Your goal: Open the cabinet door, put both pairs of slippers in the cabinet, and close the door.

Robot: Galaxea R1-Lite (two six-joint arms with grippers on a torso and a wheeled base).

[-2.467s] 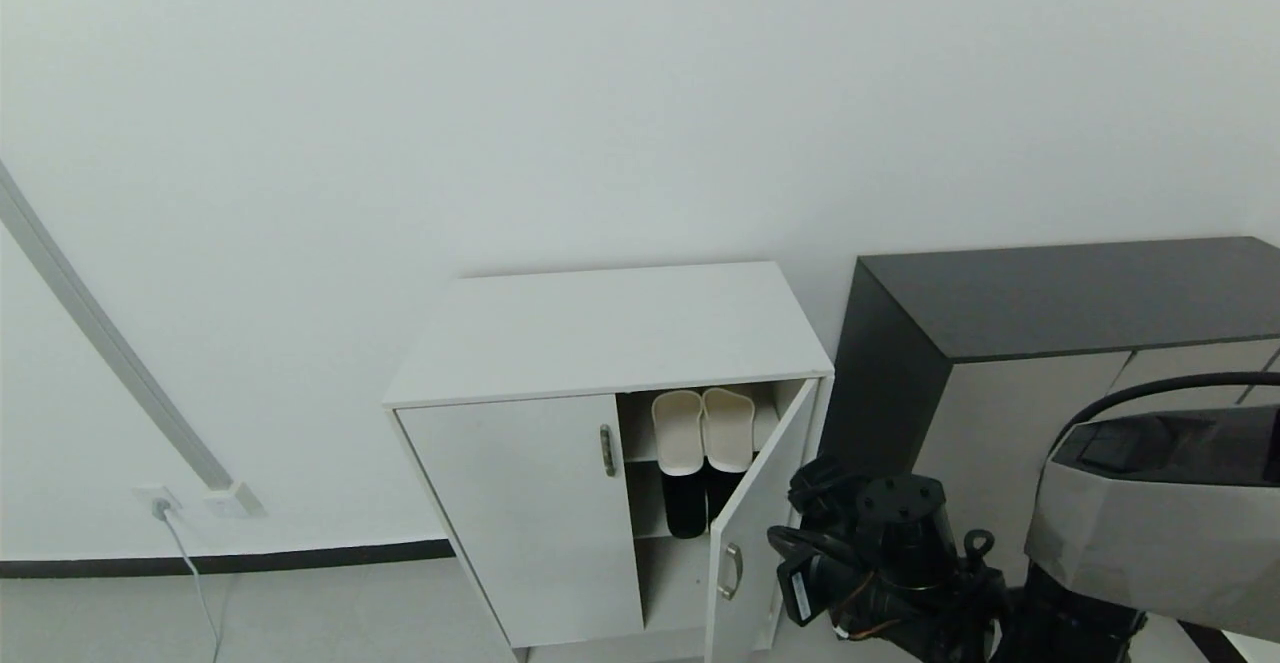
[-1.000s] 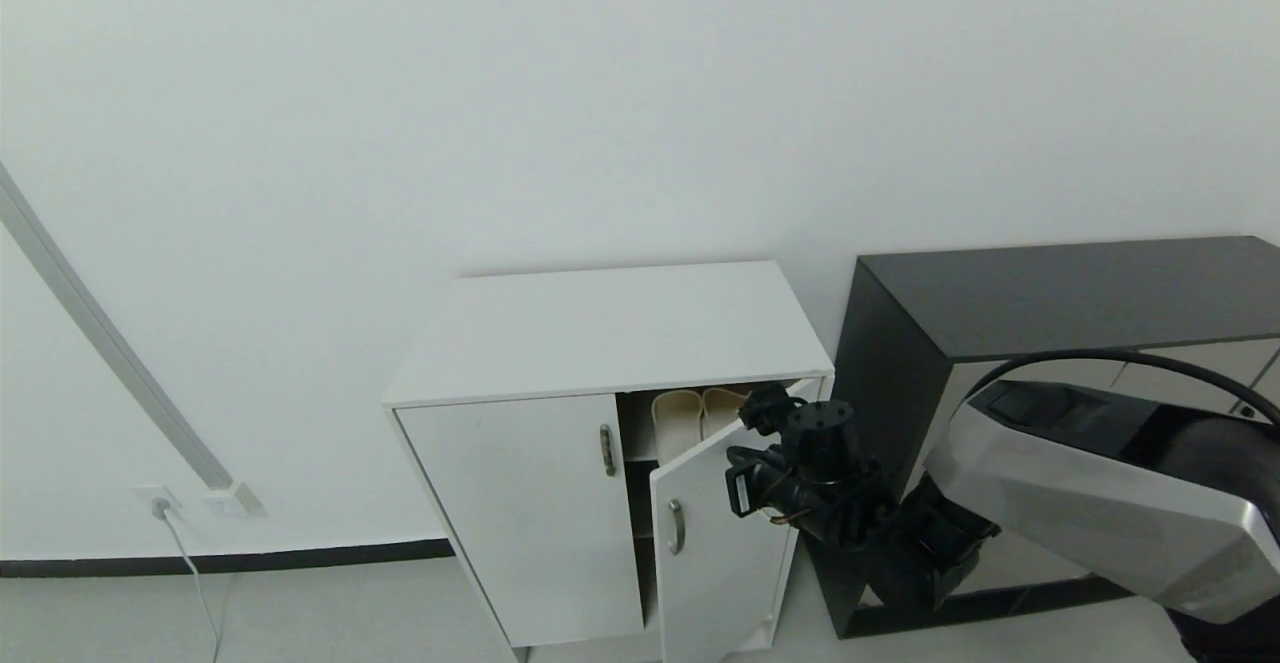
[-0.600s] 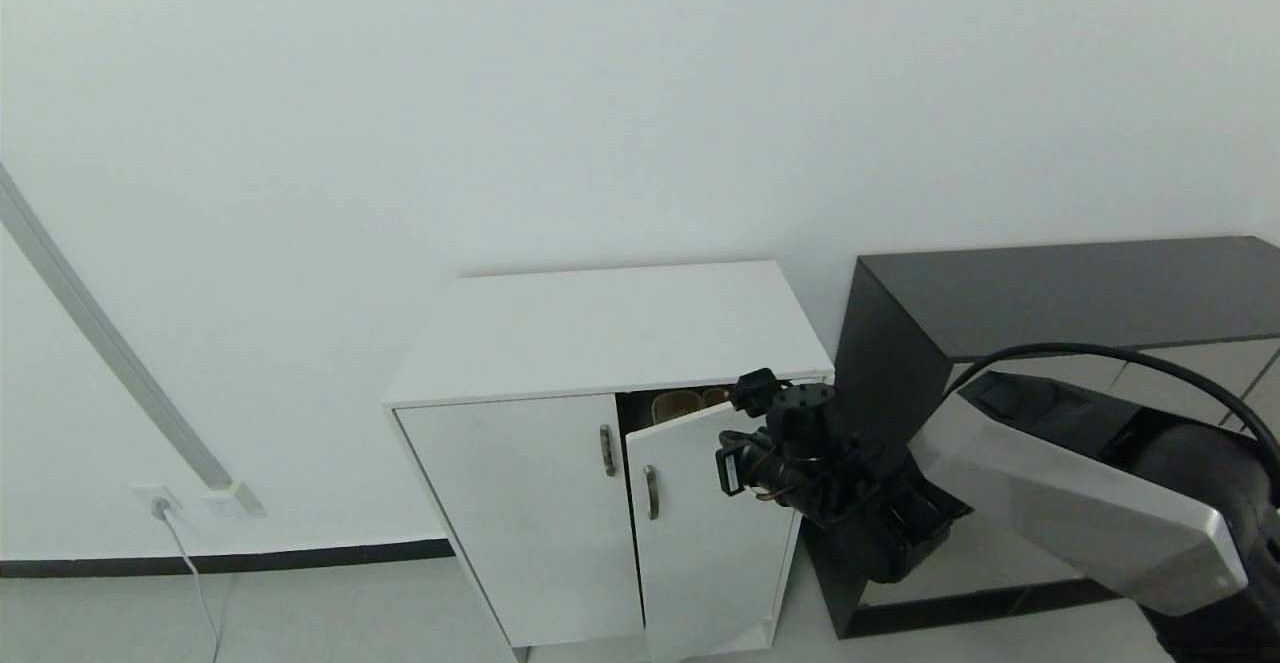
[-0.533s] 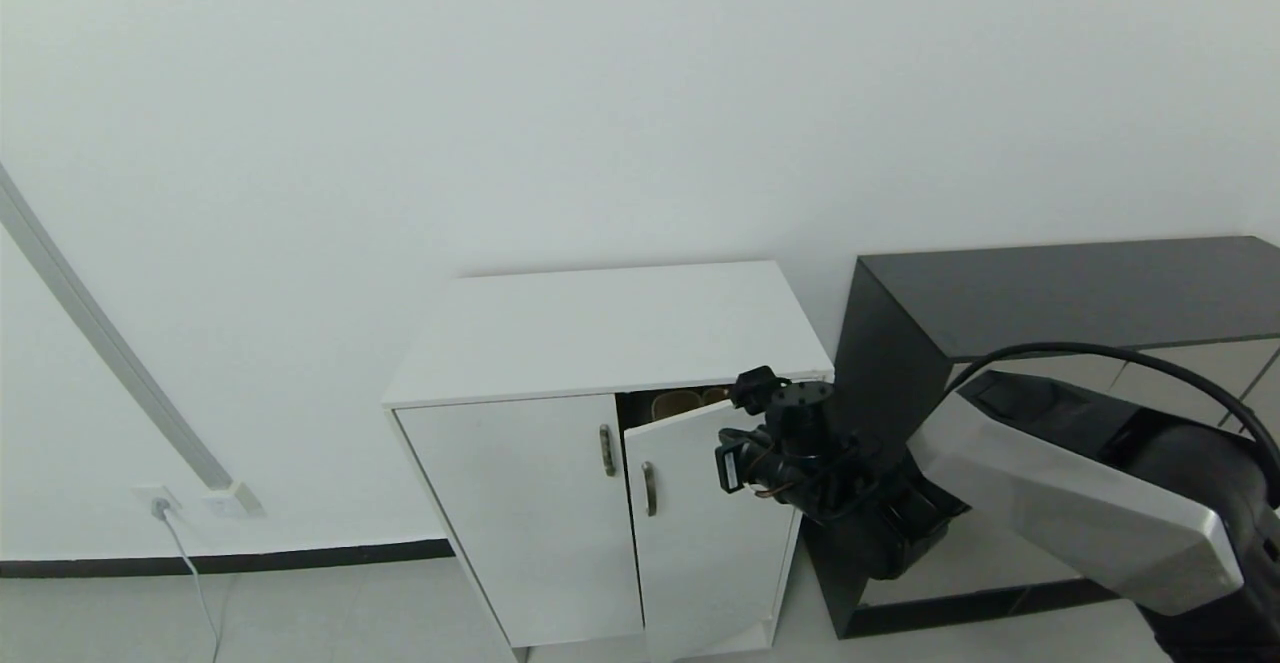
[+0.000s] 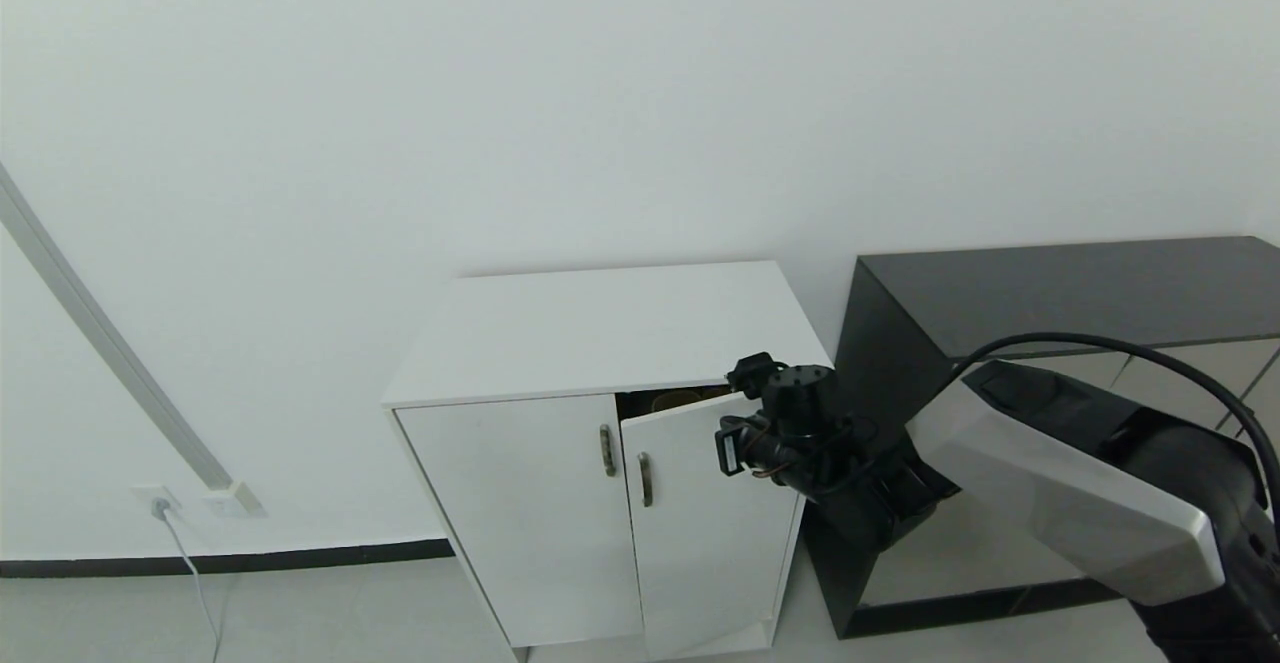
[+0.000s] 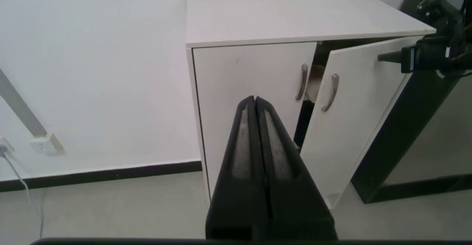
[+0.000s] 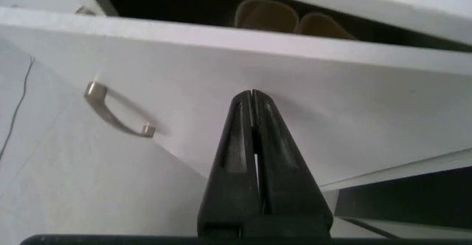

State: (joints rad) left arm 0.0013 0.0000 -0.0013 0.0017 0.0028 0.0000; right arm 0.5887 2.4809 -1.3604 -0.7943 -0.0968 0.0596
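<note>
the white cabinet stands against the wall at about 6 o'clock in the head view. its left door is flush and its right door is ajar by a narrow wedge. that door's free edge, with the metal handle, stands a little proud of the left door's handle.

through the dark gap over the door's top edge i can see the heels of a pair of beige slippers standing side by side on an upper shelf inside the cabinet. from the head view they sit at 10 o'clock of the right wrist.

the right gripper has its fingers pressed together with nothing between them. its tips are on the outer face of the right door, near the top and toward the hinge side; whether they touch or sit a hair off, i cannot tell. a small white tag hangs on that wrist, its print too small to read.

the left gripper is also pinched closed and empty, well back from the cabinet and pointing at the left door.

a black cabinet stands just beside the white one at its 3 o'clock. out at 9 o'clock, low on the wall, are a wall socket with a cable hanging from it and a grey trunking strip running up toward 10 o'clock.
</note>
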